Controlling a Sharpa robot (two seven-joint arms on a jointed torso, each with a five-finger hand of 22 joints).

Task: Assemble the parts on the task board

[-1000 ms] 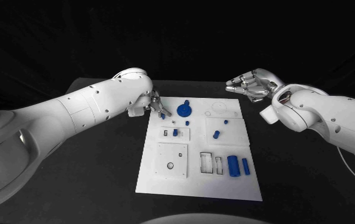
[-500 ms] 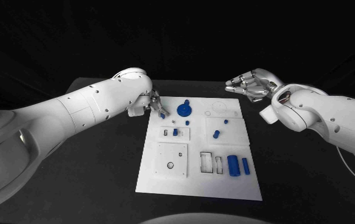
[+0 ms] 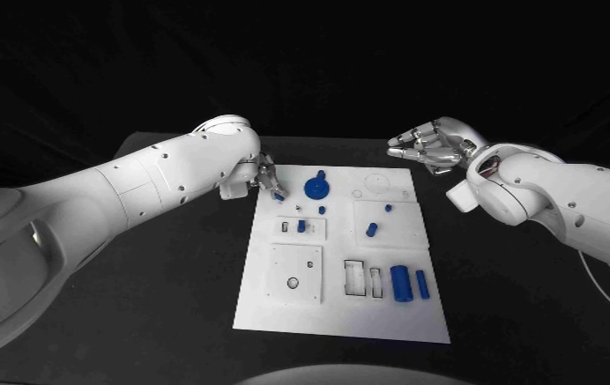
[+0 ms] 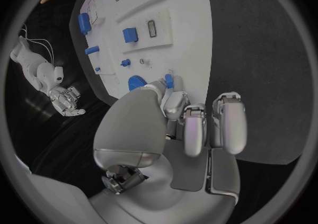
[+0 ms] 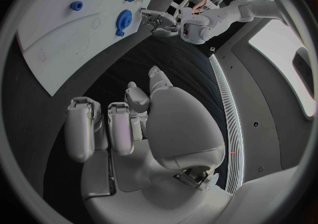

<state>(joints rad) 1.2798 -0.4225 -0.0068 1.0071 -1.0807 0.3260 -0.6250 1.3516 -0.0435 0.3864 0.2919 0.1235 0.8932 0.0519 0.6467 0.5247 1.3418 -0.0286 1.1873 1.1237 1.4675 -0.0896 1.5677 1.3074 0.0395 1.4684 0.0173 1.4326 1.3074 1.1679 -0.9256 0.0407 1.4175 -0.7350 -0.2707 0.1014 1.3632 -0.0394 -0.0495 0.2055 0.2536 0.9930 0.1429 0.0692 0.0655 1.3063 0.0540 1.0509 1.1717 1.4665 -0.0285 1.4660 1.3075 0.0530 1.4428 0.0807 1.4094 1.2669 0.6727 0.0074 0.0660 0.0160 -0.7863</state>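
While pinching small blue part [image 4: 169,80], left hand [image 3: 264,179] over task board [image 3: 343,314] far-left corner; right hand [image 3: 430,146] curled, w/o load.

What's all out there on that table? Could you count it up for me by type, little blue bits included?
Silver hands: 2, left hand and right hand
White board: 1
Blue toothed wheel: 1
Long blue pieces: 2
Small blue pieces: 6, five on the board and one at the left hand's fingers
Total: 12
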